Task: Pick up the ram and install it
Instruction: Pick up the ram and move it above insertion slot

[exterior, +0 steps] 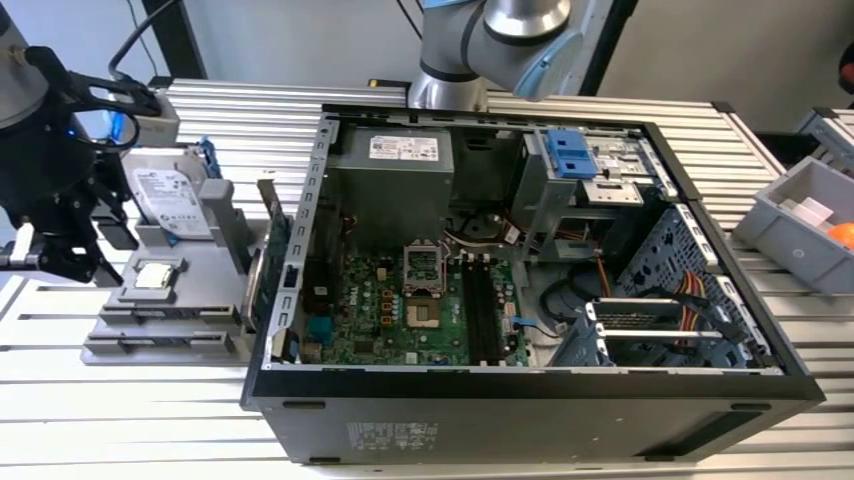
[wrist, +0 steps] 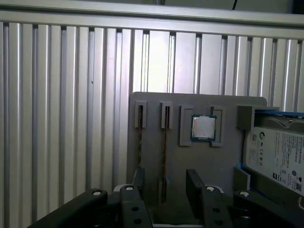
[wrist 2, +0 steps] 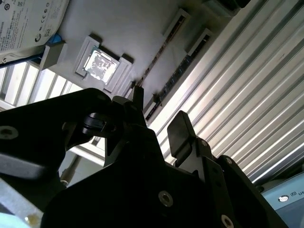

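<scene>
The black gripper [wrist: 166, 176] holds its 2 fingers apart over the thin dark ram stick [wrist: 164, 152] in a grey plastic holder [wrist: 223, 156]. If it drops crooked, a finger could bump the stick.

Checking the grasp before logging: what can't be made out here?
Chips and label on the ram: edge-on in the fixture slot, first wrist view.
Whether the gripper touches the ram: depth unclear, first wrist view.
Latches on the motherboard slots: too small, exterior view.

Open computer case [exterior: 534, 390] beside a grey tray [exterior: 160, 338] holding a hard drive [exterior: 171, 200].
</scene>
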`<state>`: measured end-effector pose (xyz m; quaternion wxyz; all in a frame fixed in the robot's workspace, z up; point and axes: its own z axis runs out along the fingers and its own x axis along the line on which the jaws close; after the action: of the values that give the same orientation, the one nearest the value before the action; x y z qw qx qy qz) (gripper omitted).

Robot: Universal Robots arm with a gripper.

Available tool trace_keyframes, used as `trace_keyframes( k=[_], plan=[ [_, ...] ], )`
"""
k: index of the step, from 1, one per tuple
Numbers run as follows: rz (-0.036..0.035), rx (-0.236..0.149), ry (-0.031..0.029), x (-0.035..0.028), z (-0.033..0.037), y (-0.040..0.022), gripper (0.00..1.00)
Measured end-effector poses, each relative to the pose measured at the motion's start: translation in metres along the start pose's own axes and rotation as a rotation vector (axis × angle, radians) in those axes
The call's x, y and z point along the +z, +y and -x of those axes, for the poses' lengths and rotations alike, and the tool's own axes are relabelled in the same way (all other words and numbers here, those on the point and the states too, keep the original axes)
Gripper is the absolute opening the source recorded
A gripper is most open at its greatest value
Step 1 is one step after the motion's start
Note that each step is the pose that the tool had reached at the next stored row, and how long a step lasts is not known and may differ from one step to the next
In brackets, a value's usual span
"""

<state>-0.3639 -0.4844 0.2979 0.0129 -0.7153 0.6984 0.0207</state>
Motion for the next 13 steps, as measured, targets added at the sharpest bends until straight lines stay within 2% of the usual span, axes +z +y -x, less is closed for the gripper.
trace_keyframes(
  k=[13],
  plan=[
    [-0.0014, 0.0, 0.0002, 0.0027, -0.0001, -0.0001, 1.0]
  ],
)
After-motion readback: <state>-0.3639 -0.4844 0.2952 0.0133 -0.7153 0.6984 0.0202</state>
